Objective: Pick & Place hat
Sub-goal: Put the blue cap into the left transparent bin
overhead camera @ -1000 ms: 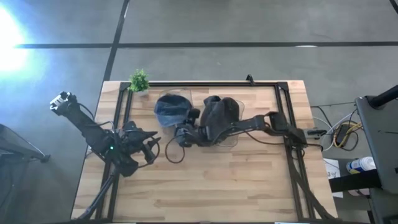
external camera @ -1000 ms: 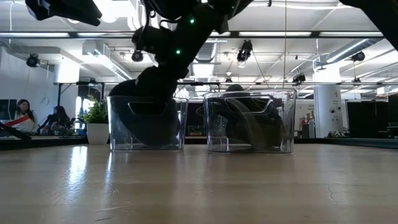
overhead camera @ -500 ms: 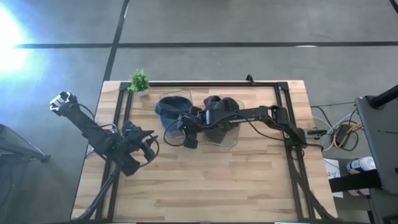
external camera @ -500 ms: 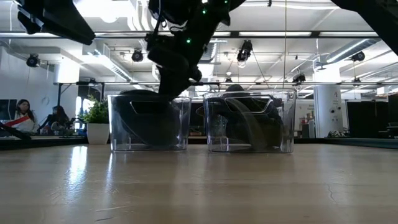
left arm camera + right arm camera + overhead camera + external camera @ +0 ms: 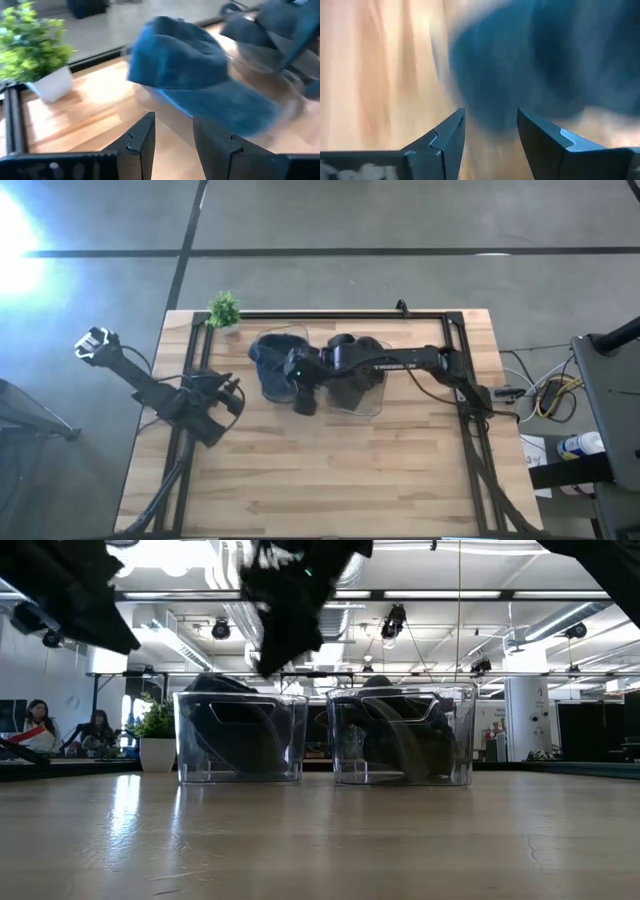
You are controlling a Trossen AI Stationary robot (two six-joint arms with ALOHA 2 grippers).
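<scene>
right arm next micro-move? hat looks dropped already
Probably retract the right gripper up and away. Its fingers are open with nothing between them, and the blue hat already sits in the left clear bin. The left gripper waits open, off to the side.

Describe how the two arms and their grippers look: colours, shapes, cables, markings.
Both arms are dark, nearly black, built of slim jointed segments. The left arm has a pale grey part at its outer end. The right arm carries faint pale lettering on its long link, too small to read. The left gripper and right gripper each have two flat, dark, angular fingers with notched inner edges.
</scene>
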